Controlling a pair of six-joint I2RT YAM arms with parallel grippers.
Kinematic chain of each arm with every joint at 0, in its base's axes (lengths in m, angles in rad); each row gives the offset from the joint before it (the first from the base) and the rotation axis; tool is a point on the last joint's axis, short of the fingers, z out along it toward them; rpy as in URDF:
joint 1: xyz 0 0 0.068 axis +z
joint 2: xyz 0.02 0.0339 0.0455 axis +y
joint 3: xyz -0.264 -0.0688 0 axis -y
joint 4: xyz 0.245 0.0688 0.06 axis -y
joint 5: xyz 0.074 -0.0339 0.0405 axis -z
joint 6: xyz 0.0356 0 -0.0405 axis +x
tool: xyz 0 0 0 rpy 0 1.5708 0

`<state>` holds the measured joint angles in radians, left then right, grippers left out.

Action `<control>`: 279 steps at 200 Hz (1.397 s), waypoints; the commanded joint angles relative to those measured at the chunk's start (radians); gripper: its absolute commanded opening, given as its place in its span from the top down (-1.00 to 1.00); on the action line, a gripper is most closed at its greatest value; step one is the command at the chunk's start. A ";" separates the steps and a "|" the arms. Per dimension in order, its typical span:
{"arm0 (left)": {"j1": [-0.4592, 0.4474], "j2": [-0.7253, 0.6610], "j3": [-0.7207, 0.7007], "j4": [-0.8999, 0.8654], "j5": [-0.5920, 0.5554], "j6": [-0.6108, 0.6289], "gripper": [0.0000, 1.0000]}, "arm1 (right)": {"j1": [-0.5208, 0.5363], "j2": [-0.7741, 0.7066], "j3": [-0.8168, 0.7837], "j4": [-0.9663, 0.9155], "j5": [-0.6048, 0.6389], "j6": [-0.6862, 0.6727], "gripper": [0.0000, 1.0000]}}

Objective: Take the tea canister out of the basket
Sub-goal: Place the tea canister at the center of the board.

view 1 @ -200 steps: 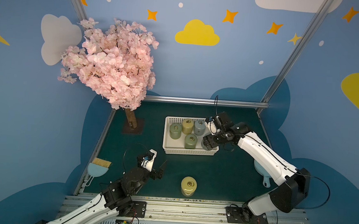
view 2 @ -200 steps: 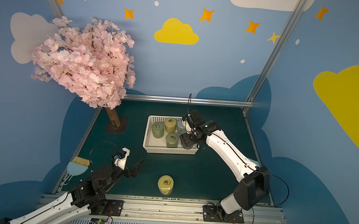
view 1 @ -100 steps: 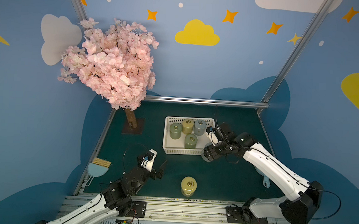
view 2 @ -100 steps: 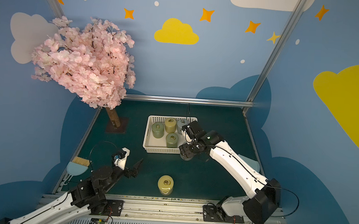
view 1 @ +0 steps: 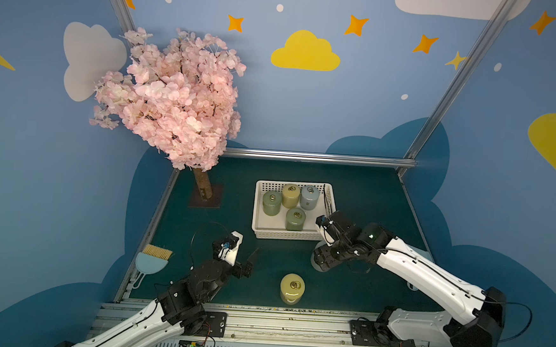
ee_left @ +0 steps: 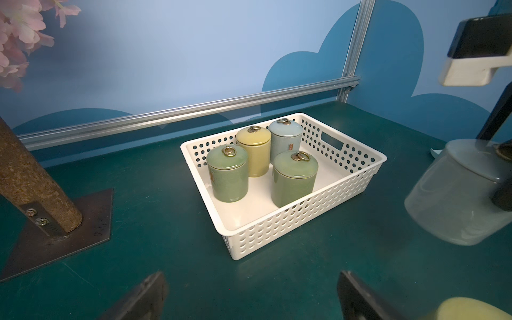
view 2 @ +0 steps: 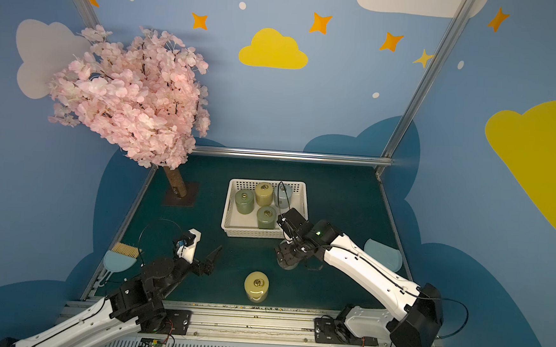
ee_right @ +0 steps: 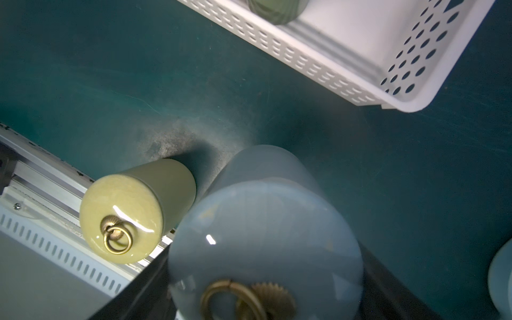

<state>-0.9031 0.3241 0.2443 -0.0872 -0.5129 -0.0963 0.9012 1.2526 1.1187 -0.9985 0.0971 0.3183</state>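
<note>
The white perforated basket (view 1: pixel 287 235) (view 2: pixel 249 234) (ee_left: pixel 277 227) (ee_right: pixel 360 69) stands mid-table with several lidded canisters in it: two green (view 1: pixel 271 203) (view 1: pixel 295 219), one yellow (view 1: pixel 290 195), one pale blue (view 1: pixel 309 197). My right gripper (view 1: pixel 326 260) (view 2: pixel 286 257) (ee_right: pixel 263 291) is shut on a pale blue-grey tea canister (view 1: pixel 318 266) (ee_left: pixel 454 194) (ee_right: pixel 263 221), upright and outside the basket, just in front of its near right corner. Whether its base touches the mat I cannot tell. My left gripper (view 1: pixel 243 256) (view 2: pixel 203 259) (ee_left: pixel 249 291) hangs open and empty, front left of the basket.
A yellow canister (view 1: pixel 292 288) (view 2: pixel 256 286) (ee_right: pixel 133 210) stands on the mat near the front rail, close to the held one. The pink blossom tree (view 1: pixel 175 102) on its base plate (view 1: pixel 205 197) is back left. A brush lies far left, a pale blue dustpan (view 2: pixel 382 253) far right.
My right arm has carried the pale blue-grey canister out of the basket's near right part, forward over the rim and down toward the mat. The left arm has not moved.
</note>
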 commanded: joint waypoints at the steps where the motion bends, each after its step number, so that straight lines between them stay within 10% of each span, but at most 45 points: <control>1: 0.004 -0.012 -0.010 0.021 -0.008 0.010 -1.00 | 0.027 -0.052 -0.021 0.033 0.030 0.071 -0.06; 279: 0.005 -0.016 -0.013 0.018 -0.010 0.008 -1.00 | 0.318 -0.074 -0.296 0.165 0.060 0.448 -0.06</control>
<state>-0.9031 0.3187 0.2436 -0.0872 -0.5133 -0.0963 1.2045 1.1942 0.8215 -0.8669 0.1349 0.7334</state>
